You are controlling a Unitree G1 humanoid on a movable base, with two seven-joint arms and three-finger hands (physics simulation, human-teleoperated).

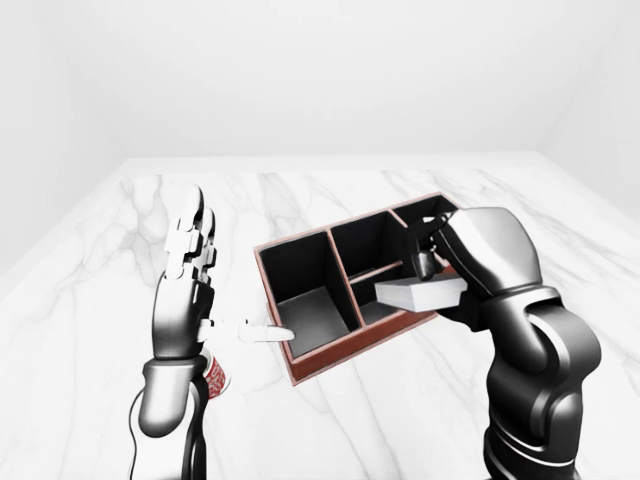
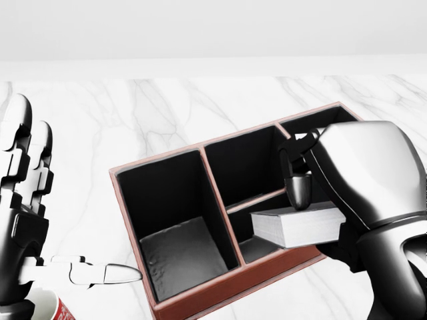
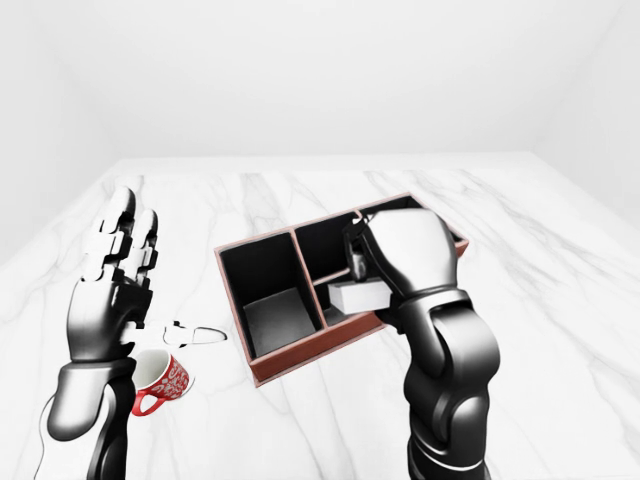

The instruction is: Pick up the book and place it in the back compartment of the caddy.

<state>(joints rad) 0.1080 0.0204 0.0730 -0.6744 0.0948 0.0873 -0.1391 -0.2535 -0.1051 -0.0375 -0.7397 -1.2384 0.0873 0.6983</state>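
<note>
The caddy [image 2: 220,289] is a red-brown box with black compartments, lying at an angle on the white marble table [image 2: 133,113]. My right hand [image 2: 310,220] is shut on the book [image 2: 293,228], a pale flat block, and holds it level over the small lower-middle compartment near the caddy's bottom rim in the head view. One finger [image 2: 298,190] presses on top of the book. My left hand [image 1: 215,290] is open and empty, raised to the left of the caddy, with its thumb pointing toward the caddy.
A red patterned mug [image 3: 160,380] stands on the table under my left hand. The caddy's large left compartment [image 2: 180,247] holds nothing. White walls stand beyond the table's top edge.
</note>
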